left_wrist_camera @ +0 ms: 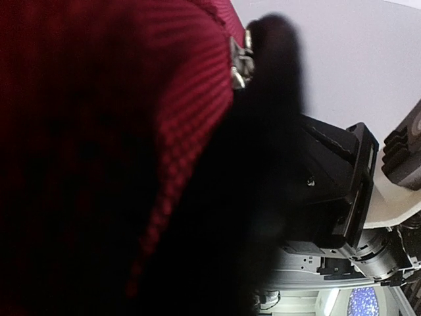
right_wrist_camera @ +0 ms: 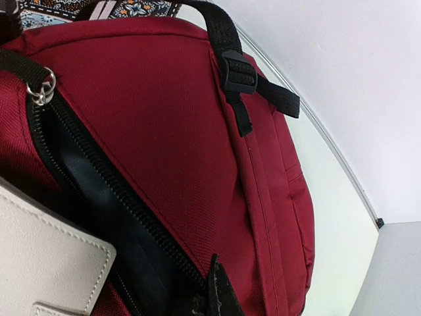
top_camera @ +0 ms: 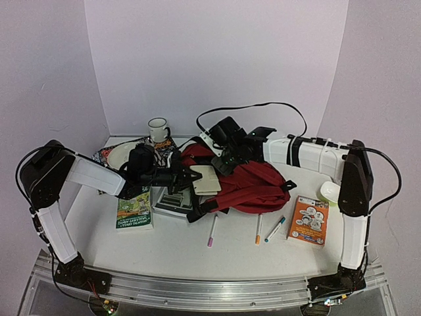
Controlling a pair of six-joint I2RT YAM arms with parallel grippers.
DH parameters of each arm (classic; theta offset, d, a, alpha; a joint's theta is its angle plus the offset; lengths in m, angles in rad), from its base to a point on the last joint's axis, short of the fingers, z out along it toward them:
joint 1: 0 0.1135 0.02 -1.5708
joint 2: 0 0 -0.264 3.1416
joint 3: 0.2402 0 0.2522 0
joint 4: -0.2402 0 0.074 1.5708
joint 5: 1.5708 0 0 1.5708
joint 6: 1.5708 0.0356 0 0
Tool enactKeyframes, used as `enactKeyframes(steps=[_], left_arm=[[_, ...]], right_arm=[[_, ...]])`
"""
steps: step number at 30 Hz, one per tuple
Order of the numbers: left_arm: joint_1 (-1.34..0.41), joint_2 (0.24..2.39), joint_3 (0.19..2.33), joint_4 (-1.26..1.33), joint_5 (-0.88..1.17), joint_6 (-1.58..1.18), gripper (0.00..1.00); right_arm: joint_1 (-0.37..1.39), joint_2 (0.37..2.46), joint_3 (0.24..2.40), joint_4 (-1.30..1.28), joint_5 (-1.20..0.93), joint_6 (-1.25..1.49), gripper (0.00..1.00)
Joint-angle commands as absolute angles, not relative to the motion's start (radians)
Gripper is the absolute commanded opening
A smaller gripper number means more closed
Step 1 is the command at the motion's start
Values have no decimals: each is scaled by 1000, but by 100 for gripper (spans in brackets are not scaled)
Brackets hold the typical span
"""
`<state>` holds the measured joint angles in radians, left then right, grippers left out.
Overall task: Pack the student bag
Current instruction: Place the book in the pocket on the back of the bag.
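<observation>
Cream cover at student bag opening

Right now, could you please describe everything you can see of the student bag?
The student bag is dark red woven fabric with black straps and a plastic buckle. It lies slumped on the table, its black zip open on a dark lining, with a cream stitched cover poking into the opening. The left gripper and right gripper crowd its open end.

Student bag: dark red fabric backpack, black straps and zippers; lying flat mid-counter, main zipper open.
</observation>
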<state>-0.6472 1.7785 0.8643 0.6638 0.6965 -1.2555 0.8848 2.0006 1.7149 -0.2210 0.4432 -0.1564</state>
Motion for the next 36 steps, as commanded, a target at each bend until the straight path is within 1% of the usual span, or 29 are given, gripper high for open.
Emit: enactKeyframes(steps=[1,12,23,29,36], left_arm=[[-642,1802,903,714,657,-1324,0],[-634,1766,907,715,466,-1394,0],[-642,1743,956,716,455,-1335,0],[-641,1753,945,716,375,-1327,0],[-653,1779,997,718,323,-1304,0]], right_arm=[[908,1943,1760,-190,476,-135,0],[941,1910,1723,-183,455,-103,0],[955,1934,1718,-176,425,-9,0],[958,1931,1724,-161,377,61,0],[962,1932,1722,-144,289,93,0]])
